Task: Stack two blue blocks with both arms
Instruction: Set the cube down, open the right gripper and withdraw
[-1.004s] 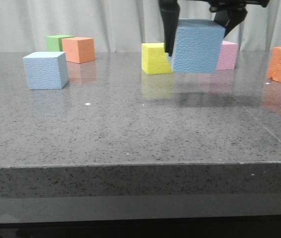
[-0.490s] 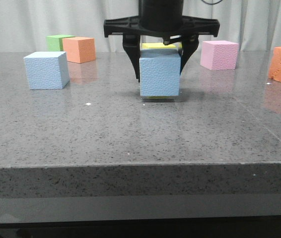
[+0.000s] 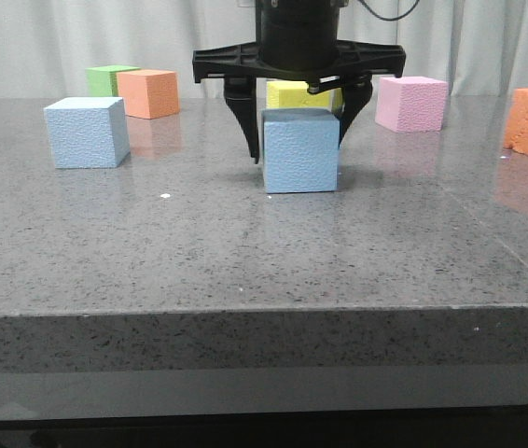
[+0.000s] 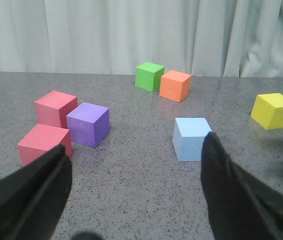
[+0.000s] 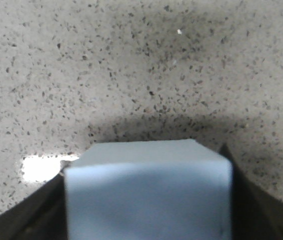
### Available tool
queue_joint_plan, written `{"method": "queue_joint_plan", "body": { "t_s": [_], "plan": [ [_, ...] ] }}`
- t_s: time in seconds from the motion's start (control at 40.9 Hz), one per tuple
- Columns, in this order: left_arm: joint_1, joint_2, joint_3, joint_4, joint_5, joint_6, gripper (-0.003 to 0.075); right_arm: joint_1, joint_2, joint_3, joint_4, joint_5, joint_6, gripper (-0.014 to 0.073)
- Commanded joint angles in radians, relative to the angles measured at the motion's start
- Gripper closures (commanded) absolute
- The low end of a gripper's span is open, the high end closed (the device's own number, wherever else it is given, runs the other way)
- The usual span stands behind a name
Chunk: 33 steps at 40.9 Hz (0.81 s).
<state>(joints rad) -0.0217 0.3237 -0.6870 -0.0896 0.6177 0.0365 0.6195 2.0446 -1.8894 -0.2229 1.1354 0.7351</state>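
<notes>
Grey speckled table point(image 3: 245, 252), centre frame a blue block point(image 3: 300, 151) resting on it between the right gripper point(image 3: 298, 121) fingers, grasp uncertain, second blue block point(image 3: 86, 132) far left, left gripper point(image 4: 136, 185) spread wide.

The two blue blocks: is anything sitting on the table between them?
No. In the front view, only bare grey table lies between the left blue block and the gripper-flanked blue block.

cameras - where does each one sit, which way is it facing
Front: low at the table's near edge, facing forward; shows right gripper astride a blue block.
Left wrist: on the left arm, looking across the table past its open fingers at the other blue block.
Right wrist: looking straight down on its block.
Shared: both blue blocks appear in front and left wrist.
</notes>
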Motion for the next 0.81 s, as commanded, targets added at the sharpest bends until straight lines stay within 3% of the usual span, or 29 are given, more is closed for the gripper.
{"method": "queue_joint_plan", "body": {
  "t_s": [0.0,0.294,0.441,0.661,0.783],
  "plan": [
    [0.002,0.017,-0.024,-0.010,-0.088,-0.009,0.0188,0.000,-0.062,-0.033,-0.028,-0.036,-0.011,-0.0017],
    [0.002,0.017,-0.024,-0.010,-0.088,-0.009,0.0188,0.000,-0.130,-0.043,-0.026,0.013,-0.046,-0.0020],
    [0.002,0.017,-0.024,-0.010,-0.088,-0.009,0.0188,-0.001,-0.205,-0.043,0.002,0.023,-0.197,-0.0020],
    [0.002,0.017,-0.024,-0.010,-0.088,-0.009,0.0188,-0.001,-0.343,-0.027,0.142,0.068,-0.526,-0.0020],
    [0.002,0.017,-0.024,-0.010,-0.088,-0.009,0.0188,-0.003,-0.423,0.030,0.142,0.084,-0.582,-0.0020]
  ]
}}
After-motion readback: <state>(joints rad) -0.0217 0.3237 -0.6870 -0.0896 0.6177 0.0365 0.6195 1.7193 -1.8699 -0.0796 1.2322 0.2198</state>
